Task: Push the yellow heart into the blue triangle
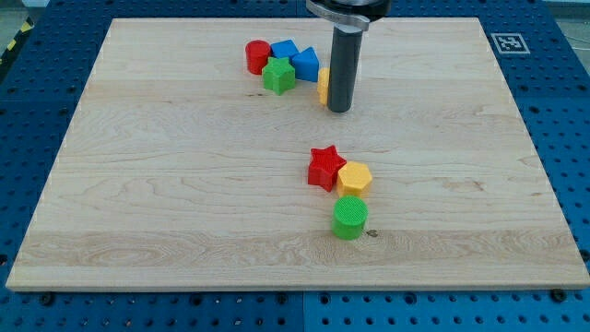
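Observation:
My tip (339,110) rests on the board at the view's upper middle. The yellow heart (324,85) is mostly hidden behind the rod; only a thin yellow edge shows on the rod's left side, touching it. A blue block (305,64) lies just left of that yellow edge. Another blue block (283,51) sits further left, behind the green star (278,77). The blue block next to the yellow edge is the triangle.
A red cylinder (257,56) is at the left end of the upper cluster. Lower down, a red star (324,168), a yellow hexagon (354,178) and a green cylinder (349,218) sit together. The wooden board (138,184) lies on a blue perforated table.

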`<state>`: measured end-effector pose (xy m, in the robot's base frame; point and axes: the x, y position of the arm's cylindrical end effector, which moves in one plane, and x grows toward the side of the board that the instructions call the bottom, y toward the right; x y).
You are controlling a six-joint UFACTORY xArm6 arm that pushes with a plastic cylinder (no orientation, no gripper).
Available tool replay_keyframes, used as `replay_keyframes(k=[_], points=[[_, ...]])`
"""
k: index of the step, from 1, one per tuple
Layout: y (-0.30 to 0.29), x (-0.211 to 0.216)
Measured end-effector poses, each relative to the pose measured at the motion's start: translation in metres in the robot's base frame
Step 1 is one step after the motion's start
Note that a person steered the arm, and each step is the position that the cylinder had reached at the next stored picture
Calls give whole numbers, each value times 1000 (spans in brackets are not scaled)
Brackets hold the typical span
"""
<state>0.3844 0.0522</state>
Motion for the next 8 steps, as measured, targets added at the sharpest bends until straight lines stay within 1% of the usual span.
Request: replay_keyframes(k=[1,3,4,6,8], points=[[0,0],[39,-11],[35,-19],[5,-22],[5,-39]])
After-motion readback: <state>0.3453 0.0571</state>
